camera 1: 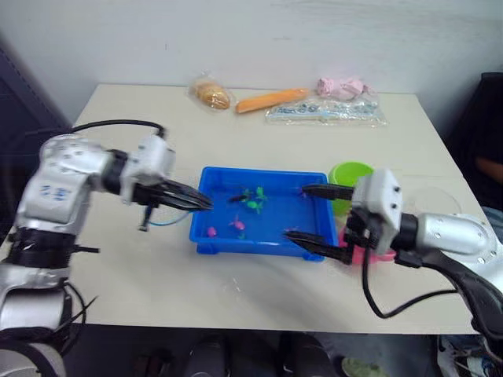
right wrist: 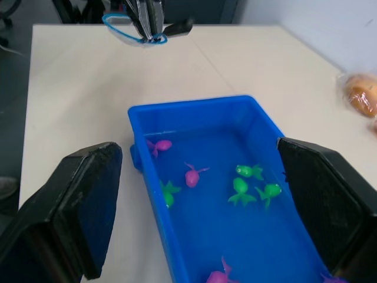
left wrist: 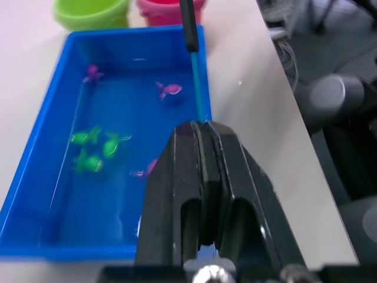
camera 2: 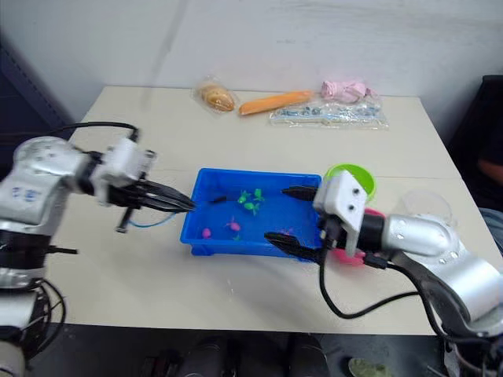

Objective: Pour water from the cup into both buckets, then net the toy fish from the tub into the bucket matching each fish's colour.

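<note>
Left eye view: left gripper (camera 1: 200,202) pinches a thin blue net handle (left wrist: 196,88) at the tub's (camera 1: 259,247) left end; net hoop (right wrist: 126,36) hard to resolve. Toy fish (camera 1: 253,202) lie just right of it, in the water. Right gripper (camera 1: 308,214) spread wide over the tub's right end. Green bucket (camera 1: 350,174) and pink bucket (camera 1: 363,254) partly hidden behind it.
</note>
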